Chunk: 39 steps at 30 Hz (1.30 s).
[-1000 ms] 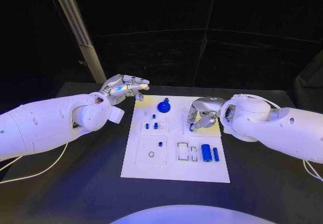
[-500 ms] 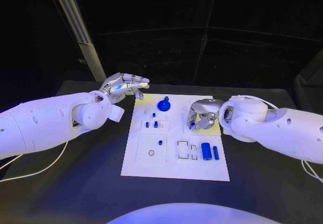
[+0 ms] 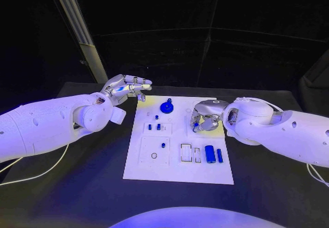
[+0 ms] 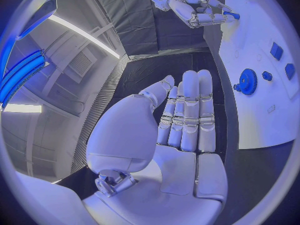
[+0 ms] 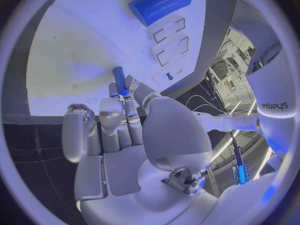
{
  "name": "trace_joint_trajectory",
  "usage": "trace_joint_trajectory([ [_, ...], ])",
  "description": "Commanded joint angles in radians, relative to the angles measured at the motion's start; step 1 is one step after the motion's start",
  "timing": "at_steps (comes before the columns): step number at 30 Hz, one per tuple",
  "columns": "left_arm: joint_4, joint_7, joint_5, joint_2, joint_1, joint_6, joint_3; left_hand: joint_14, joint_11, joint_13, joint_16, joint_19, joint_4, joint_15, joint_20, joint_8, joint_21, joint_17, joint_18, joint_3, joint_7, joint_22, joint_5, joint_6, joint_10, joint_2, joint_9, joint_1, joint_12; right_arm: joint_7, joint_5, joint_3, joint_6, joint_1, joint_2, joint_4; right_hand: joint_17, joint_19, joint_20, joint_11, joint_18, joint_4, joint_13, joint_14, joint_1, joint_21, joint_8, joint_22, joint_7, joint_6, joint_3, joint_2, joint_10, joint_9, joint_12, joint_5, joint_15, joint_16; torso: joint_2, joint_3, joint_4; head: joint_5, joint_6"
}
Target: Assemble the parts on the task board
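Blue peg (image 5: 119, 79) now pinched in our right hand (image 3: 206, 118), lifted clear of the task board (image 3: 178, 171) for insertion; left hand (image 3: 127, 88) idles, fingers apart.

We read one word, "sharpa", printed in dark letters running across the white casing of our body, as the right wrist view shows it. We find no other legible text, number or sign near that casing.
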Motion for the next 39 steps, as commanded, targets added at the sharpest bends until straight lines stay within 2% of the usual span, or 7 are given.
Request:
trace_joint_trajectory([
  [1,0.000,0.002,0.004,0.001,0.001,0.008,0.001,-0.004,0.000,0.002,-0.004,0.008,0.000,0.000,0.000,-0.004,-0.007,-0.002,0.005,-0.005,0.005,-0.001,-0.005,0.001,-0.004,0.002,0.001,-0.007,0.004,0.026,-0.014,0.001,-0.094,0.002,-0.004,0.007,0.002,0.008,-0.001,-0.009,-0.013,-0.009,0.004,0.000,0.005,0.009,0.000,0.069,-0.001,0.009,0.030,0.018,0.018,0.001,-0.007,-0.004,-0.008,0.005,0.001,0.0003,-0.0008,0.000,-0.001],
  [16,-0.002,0.003,0.004,0.001,0.001,0.007,0.001,-0.004,0.000,0.002,-0.004,0.009,0.000,0.000,0.000,-0.005,-0.009,-0.002,0.005,-0.005,0.005,-0.002,-0.005,0.001,-0.005,0.005,0.002,-0.006,0.004,0.065,0.023,0.002,-0.195,0.002,-0.090,0.145,0.005,0.013,-0.002,-0.012,-0.016,-0.021,0.004,-0.001,-0.002,0.017,0.000,0.080,-0.002,0.015,0.060,0.009,0.027,0.001,-0.014,-0.003,-0.010,0.010,-0.001,-0.0004,-0.0002,0.002,-0.002],
  [25,-0.001,0.004,0.004,0.005,0.000,0.008,0.001,-0.004,0.000,0.002,-0.004,0.009,0.000,0.000,0.000,-0.005,-0.009,-0.002,0.005,-0.005,0.005,-0.002,-0.005,0.001,-0.005,0.005,0.002,-0.006,0.004,0.102,0.034,0.002,-0.241,0.002,-0.012,0.186,0.003,0.014,-0.002,-0.011,-0.016,-0.024,0.004,-0.001,-0.004,0.018,-0.001,0.081,-0.002,0.015,0.070,0.005,0.027,0.001,-0.016,0.001,-0.010,0.010,0.000,-0.0015,0.0051,0.010,-0.003],
  [27,0.000,0.005,0.004,0.006,0.000,0.008,0.001,-0.004,0.000,0.002,-0.004,0.009,0.000,0.000,0.000,-0.005,-0.009,-0.002,0.005,-0.005,0.005,-0.002,-0.005,0.001,-0.005,0.005,0.002,-0.006,0.004,0.108,0.032,0.001,-0.242,0.000,0.012,0.182,0.003,0.014,-0.002,-0.011,-0.016,-0.025,0.004,-0.001,-0.004,0.018,-0.001,0.082,-0.002,0.015,0.072,0.004,0.027,0.001,-0.016,0.001,-0.010,0.010,0.000,-0.0020,0.0033,0.014,-0.004],
  [29,0.000,0.006,0.004,0.006,0.000,0.007,0.001,-0.004,0.000,0.002,-0.004,0.009,0.000,0.000,0.000,-0.005,-0.009,-0.002,0.005,-0.005,0.005,-0.002,-0.005,0.001,-0.005,0.005,0.002,-0.006,0.004,0.114,0.030,0.001,-0.240,-0.013,0.043,0.176,0.002,0.013,-0.002,-0.011,-0.016,-0.025,0.004,-0.002,-0.005,0.018,-0.002,0.081,-0.002,0.015,0.074,0.004,0.026,0.001,-0.017,0.002,-0.010,0.010,-0.001,-0.0020,0.0009,0.023,-0.008],
  [32,0.002,0.007,0.004,0.008,0.000,0.007,0.001,-0.004,0.000,0.002,-0.004,0.009,0.000,0.000,0.000,-0.005,-0.009,-0.002,0.005,-0.005,0.005,-0.002,-0.005,0.001,-0.005,0.005,0.002,-0.006,0.004,0.120,0.029,0.001,-0.231,-0.035,0.080,0.166,0.001,0.013,-0.002,-0.011,-0.016,-0.025,0.004,-0.002,-0.005,0.018,-0.002,0.081,-0.002,0.015,0.076,0.004,0.026,0.001,-0.017,0.003,-0.010,0.010,0.001,-0.0033,0.0027,0.028,-0.011],
  [39,0.003,0.010,0.004,0.010,0.000,0.005,0.001,-0.004,0.000,0.003,-0.004,0.010,0.000,0.000,0.000,-0.005,-0.010,-0.003,0.005,-0.006,0.005,-0.003,-0.005,0.001,-0.005,0.006,0.002,-0.005,0.005,0.130,0.017,-0.003,-0.206,-0.086,0.141,0.128,0.002,0.013,-0.002,-0.010,-0.016,-0.025,0.003,-0.002,-0.008,0.017,-0.003,0.080,-0.001,0.013,0.081,0.004,0.025,0.000,-0.018,0.003,-0.010,0.011,0.001,-0.0014,-0.0001,0.042,-0.016],
])
